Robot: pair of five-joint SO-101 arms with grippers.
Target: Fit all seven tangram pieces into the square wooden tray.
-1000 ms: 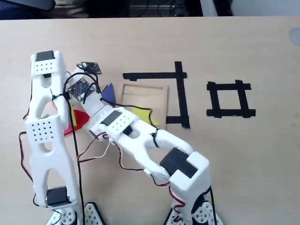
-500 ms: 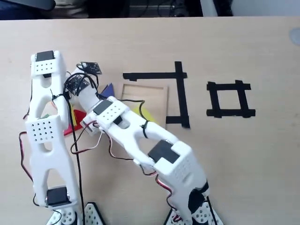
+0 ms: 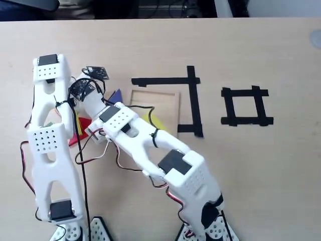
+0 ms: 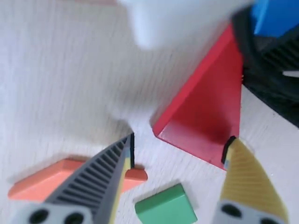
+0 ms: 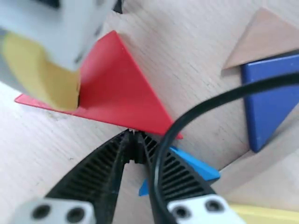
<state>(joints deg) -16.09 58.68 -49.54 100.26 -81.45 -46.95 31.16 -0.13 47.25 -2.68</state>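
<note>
My left gripper [image 4: 180,140] stands open over the table, its jaws either side of a corner of the red triangle [image 4: 205,116]. An orange piece [image 4: 44,177] and a green piece [image 4: 166,209] lie just behind its fingers. My right gripper [image 5: 135,140] is shut, its tips at the edge of the same red triangle [image 5: 112,93], over a light blue piece [image 5: 191,169]. A dark blue piece [image 5: 266,100] and a pale tan triangle [image 5: 261,39] lie beyond. The square wooden tray [image 3: 170,95] holds a yellow piece [image 3: 155,122]. The right arm [image 3: 120,120] reaches across to the piece pile.
A black cable [image 5: 196,112] hangs across the right wrist view. Black tape marks [image 3: 193,100] border the tray, and a tape square [image 3: 246,106] lies farther right. The left arm [image 3: 47,130] stands close beside the right arm.
The right arm swung left, from over the tray's front edge towards the pile of pieces, then stayed still. The left arm has not moved.
</note>
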